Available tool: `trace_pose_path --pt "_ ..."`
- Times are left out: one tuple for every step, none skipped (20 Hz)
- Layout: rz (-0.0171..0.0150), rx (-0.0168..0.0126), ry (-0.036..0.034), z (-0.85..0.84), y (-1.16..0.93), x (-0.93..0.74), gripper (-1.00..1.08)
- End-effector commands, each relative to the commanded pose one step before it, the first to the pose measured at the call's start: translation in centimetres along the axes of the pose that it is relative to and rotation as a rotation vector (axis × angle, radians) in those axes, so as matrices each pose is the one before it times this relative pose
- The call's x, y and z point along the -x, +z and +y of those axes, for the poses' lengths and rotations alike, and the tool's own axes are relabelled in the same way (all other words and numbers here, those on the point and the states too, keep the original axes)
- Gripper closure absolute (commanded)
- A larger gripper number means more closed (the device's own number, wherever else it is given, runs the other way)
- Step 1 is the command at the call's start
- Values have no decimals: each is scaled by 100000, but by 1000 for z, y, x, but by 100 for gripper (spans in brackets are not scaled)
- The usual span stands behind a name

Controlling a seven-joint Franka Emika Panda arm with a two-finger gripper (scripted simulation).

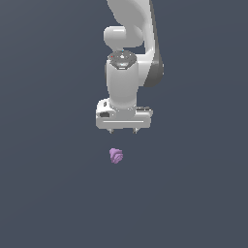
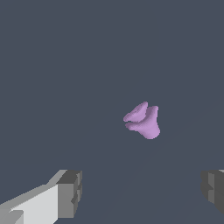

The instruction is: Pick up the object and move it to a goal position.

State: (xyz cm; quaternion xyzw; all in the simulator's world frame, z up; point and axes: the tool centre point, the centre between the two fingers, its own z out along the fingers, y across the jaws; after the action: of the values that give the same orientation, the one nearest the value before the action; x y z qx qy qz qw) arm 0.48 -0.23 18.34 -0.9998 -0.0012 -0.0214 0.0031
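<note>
From the wrist view I note my gripper with fingers spread wide apart and holding nothing, and beyond them the small light-purple object lies on the dark grey surface, clear of both fingertips.

The object is plain light purple, unpatterned. The pincer is white with grey fingertips. The arm is white with dark grey joints. The ground is uniform slate blue-grey.
</note>
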Motion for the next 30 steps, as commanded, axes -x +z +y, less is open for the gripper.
trace_pose_path --pt "0 0 0 1 0 0 -92" --pt "40 8 -132 -27 -21 -16 -92" --pt "125 22 -406 -91 -65 -47 -92" --pt "203 35 -652 -140 -106 -78 -92" --pt "289 51 -916 -201 -152 -111 -92" --pt "383 68 -1186 -266 -204 -147 -92" --pt "448 80 -1336 -310 -243 -170 -92" --pt "398 70 -1126 -274 -220 -150 -92" --pt "339 58 -890 -233 -193 -124 -92" --pt "275 45 -650 -190 -162 -97 -92" --pt "204 30 -397 -140 -127 -67 -92" --pt "124 13 -134 -87 -86 -32 -92" --pt "-3 -6 119 -5 -8 8 -92" --pt "-61 -8 103 46 40 20 -92" --pt "-65 -3 -23 58 54 13 -92" --pt "-72 4 -194 45 69 -2 -92" --pt "-58 12 -340 46 72 -11 -92" --pt "-59 17 -479 51 84 -20 -92" --pt "-64 22 -618 55 99 -28 -92" --pt "-73 26 -746 64 116 -34 -92" --pt "-90 28 -863 77 139 -37 -92" --pt "-114 28 -972 95 166 -38 -92" --pt "-137 27 -1077 117 193 -38 -92" --pt "-157 25 -1194 131 218 -39 -92" --pt "-170 24 -1314 144 239 -41 -92" --pt "-181 21 -1444 153 258 -43 -92" --pt "-193 17 -1567 165 279 -44 -92" --pt "-209 11 -1686 180 303 -42 -92" --pt "-224 3 -1805 194 327 -40 -92" --pt "-238 -6 -1926 208 350 -37 -92"
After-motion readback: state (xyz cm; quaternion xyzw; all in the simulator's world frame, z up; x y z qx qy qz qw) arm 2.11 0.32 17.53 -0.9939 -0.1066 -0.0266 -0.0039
